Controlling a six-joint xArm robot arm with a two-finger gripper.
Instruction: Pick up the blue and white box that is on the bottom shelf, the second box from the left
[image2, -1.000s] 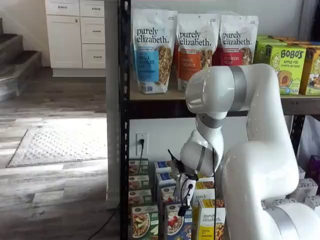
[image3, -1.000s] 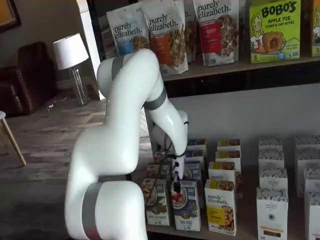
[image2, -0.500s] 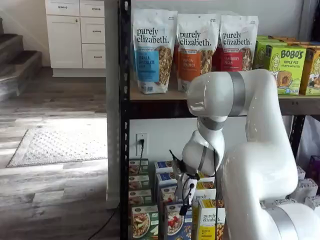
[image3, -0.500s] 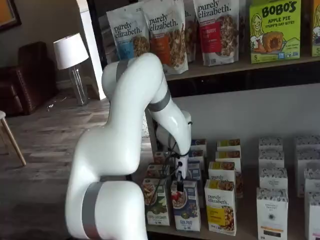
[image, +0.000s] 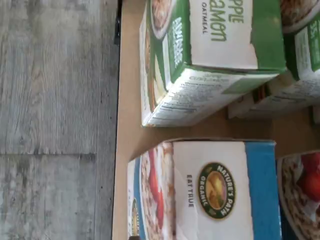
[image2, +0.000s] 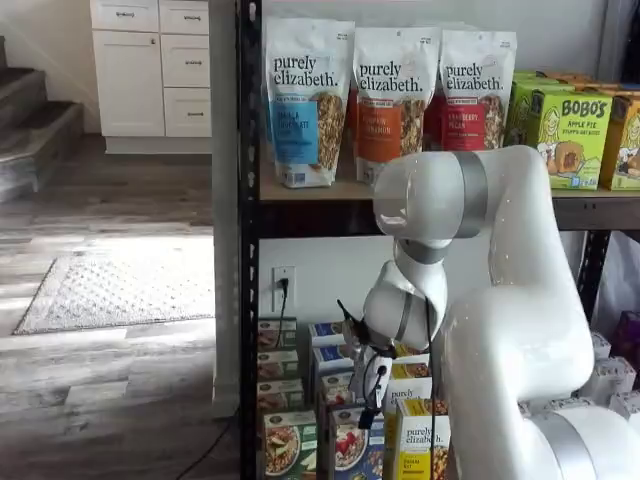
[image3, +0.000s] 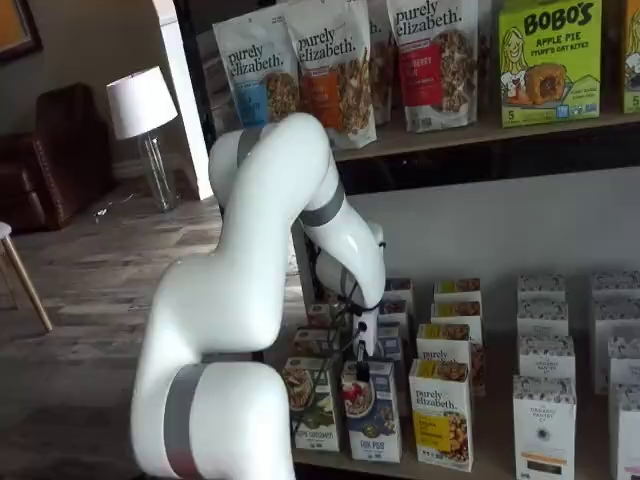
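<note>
The blue and white box (image3: 371, 415) stands upright at the front of the bottom shelf (image3: 494, 446), with a pictured bowl of granola and red berries on its face. It shows in both shelf views (image2: 349, 447) and, seen from above, in the wrist view (image: 220, 190). My gripper (image3: 362, 372) hangs just above the box's top, with its black fingers pointing down. They also show in a shelf view (image2: 366, 418). The fingers show side-on, so I cannot tell whether they are open or shut. Nothing is held.
A green carton (image3: 312, 405) stands close on the box's left and a yellow carton (image3: 441, 412) on its right, with more rows behind. White cartons (image3: 545, 430) stand further right. Granola bags (image2: 305, 100) and Bobo's boxes fill the wooden tier above. The shelf's front edge (image: 120, 150) borders grey floor.
The arm's elbow has sunk a little and the gripper has shifted slightly sideways above the blue and white box. No box has moved.
</note>
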